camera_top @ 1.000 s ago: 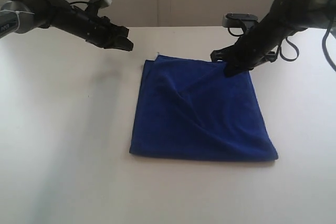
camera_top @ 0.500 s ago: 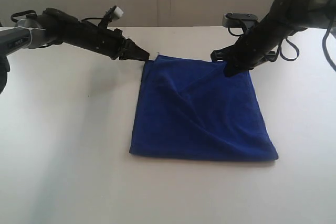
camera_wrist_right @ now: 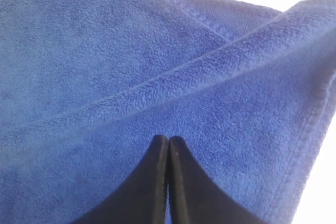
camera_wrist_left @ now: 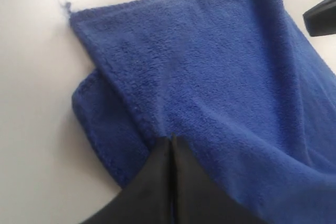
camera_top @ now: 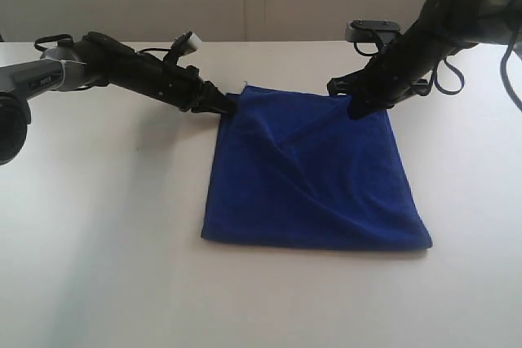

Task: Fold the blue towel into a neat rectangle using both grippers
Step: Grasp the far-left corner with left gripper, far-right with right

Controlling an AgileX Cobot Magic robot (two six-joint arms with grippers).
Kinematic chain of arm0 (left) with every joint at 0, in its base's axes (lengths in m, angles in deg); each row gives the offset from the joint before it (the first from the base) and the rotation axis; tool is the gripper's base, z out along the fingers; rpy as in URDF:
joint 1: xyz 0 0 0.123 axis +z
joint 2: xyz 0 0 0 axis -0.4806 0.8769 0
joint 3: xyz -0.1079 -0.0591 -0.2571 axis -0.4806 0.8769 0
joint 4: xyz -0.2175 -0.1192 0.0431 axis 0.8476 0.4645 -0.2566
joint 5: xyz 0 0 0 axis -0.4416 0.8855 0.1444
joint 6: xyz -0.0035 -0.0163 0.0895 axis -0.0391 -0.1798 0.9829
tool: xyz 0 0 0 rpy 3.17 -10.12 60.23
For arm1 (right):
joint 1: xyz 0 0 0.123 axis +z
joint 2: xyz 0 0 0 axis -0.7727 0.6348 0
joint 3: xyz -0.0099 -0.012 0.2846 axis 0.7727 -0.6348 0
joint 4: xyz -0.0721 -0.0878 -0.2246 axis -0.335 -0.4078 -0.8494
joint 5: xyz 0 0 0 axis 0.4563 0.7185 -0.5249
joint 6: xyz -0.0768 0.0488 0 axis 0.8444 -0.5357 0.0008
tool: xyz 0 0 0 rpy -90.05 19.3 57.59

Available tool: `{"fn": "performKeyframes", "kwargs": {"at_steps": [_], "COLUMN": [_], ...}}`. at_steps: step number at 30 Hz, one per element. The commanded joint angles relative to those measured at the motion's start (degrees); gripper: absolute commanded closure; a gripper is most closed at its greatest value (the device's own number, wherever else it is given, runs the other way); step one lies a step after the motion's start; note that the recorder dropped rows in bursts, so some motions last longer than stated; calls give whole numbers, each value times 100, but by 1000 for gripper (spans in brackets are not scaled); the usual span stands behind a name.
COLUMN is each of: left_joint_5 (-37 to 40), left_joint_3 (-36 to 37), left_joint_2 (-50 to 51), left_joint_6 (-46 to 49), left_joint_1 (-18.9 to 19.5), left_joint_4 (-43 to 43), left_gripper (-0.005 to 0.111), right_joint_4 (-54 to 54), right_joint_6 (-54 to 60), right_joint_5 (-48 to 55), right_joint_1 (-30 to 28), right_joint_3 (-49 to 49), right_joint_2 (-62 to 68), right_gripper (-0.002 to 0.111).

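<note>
Left gripper (camera_top: 222, 107) has its jaws pressed together, tip touching the far-left corner of the blue towel (camera_top: 314, 177). Right gripper (camera_top: 356, 108), closed too, sits on the far-right corner. Neither visibly pinches cloth. Towel lies mid-table (camera_top: 98, 226), creased diagonally. I'd open both first, then grab all layers evenly.

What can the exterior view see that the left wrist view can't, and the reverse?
Only the exterior view shows the whole blue towel and both arms, with the right gripper at its far right corner. Only the left wrist view shows the terry pile and doubled layers at the corner. Both show the left gripper, shut, at the towel's far left corner, and the white table.
</note>
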Motion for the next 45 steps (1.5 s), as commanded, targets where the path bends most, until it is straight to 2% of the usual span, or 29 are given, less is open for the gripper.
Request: {"fn": "performKeyframes", "kwargs": {"at_steps": [1,6,10,20,27,35,41,45], "left_joint_5": [-17,22,72,215,301,148,68,-81], "left_joint_3": [-10,-10,-10,-10,-10,-10,-33,-344], "left_joint_2": [19,9,-28,-28,-38,-38,-140,-345], "left_joint_6": [-325,-451,-726,-879,-871,-684,-615,-596], "left_joint_1": [-26,-26,-26,39,304,305,305,305], "left_joint_4": [-550,-728,-1315,-1929,-1929,-1914,-1303,-1155], "left_gripper": [107,107,107,107,107,107,107,107], "right_joint_4": [-19,-19,-43,-64,-63,-453,-608,-608], "right_joint_6": [74,74,74,74,74,74,74,74], "right_joint_5": [-21,-31,-31,-31,-61,-64,-87,-87], "right_joint_1": [-3,-3,-3,-3,-3,-3,-3,-3], "right_joint_3": [12,12,12,12,12,12,12,12], "right_joint_2": [-14,-14,-14,-14,-14,-14,-14,-14], "right_gripper": [108,108,108,108,108,108,108,108]}}
